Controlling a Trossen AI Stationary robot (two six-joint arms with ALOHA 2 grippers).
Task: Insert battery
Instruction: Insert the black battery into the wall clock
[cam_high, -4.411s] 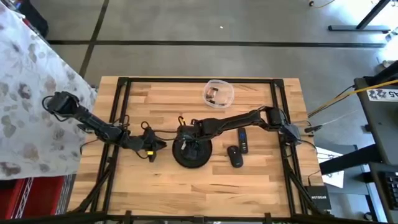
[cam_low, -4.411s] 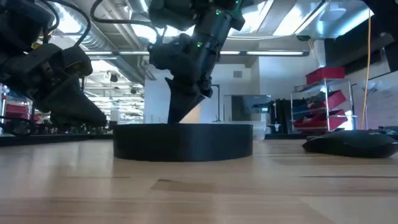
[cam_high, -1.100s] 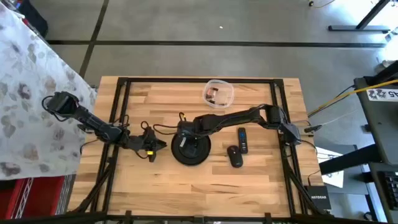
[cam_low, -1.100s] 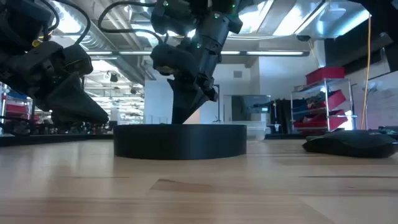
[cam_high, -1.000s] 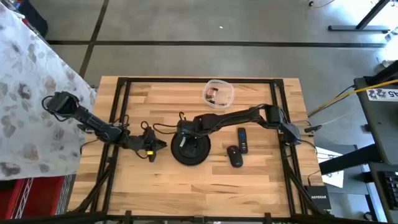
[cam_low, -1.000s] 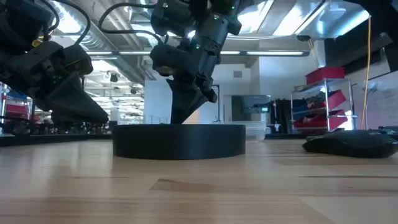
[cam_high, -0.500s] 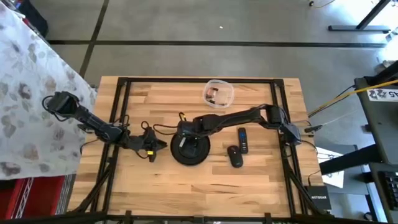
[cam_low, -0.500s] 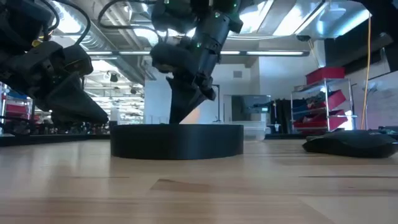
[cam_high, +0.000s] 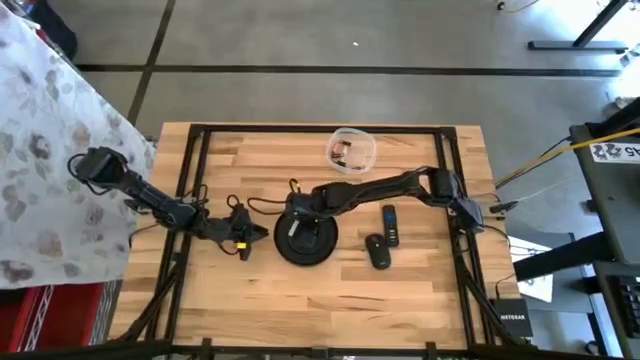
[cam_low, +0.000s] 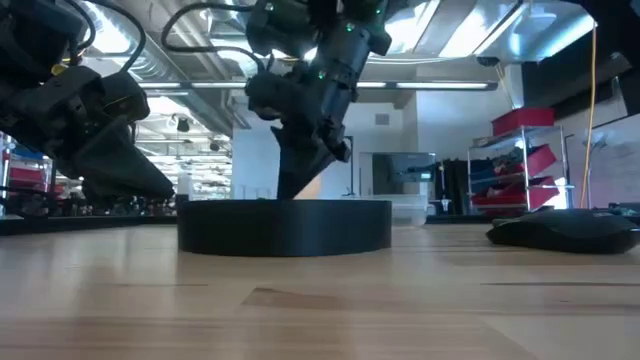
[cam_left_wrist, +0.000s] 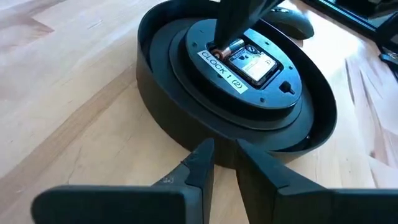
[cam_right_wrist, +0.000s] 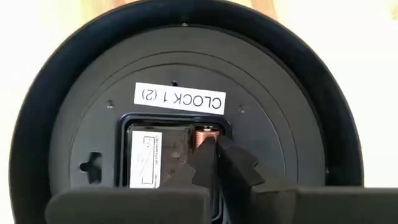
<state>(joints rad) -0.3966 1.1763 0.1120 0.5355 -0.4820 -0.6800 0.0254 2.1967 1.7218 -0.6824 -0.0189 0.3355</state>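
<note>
Found the clock (cam_high: 306, 240) laid face down on the table (cam_high: 400, 290), most likely to turn its back and battery bay upward for loading. Read "CLOCK 1 (2)" on a white label (cam_right_wrist: 180, 98) just beside that bay.

Saw the right claw (cam_right_wrist: 211, 146) reaching down over the clock's middle, fingers drawn together, tips set against the copper-coloured battery (cam_right_wrist: 205, 135) at one end of the bay. Judged this a pressing hold, meant to push the cell down between its contacts rather than carry it. Could not tell how fully seated.

Noted the left claw (cam_left_wrist: 222, 155) low on the table at the clock's left, tips just beside the rim, fingers a narrow slit apart and gripping nothing. Took it for a stop, placed to keep the clock from sliding under the push, though contact with the rim could not be confirmed.

Spotted a dark computer mouse and a dark remote to the clock's right and a clear bowl (cam_high: 351, 149) beyond the clock, all well apart from the work.
</note>
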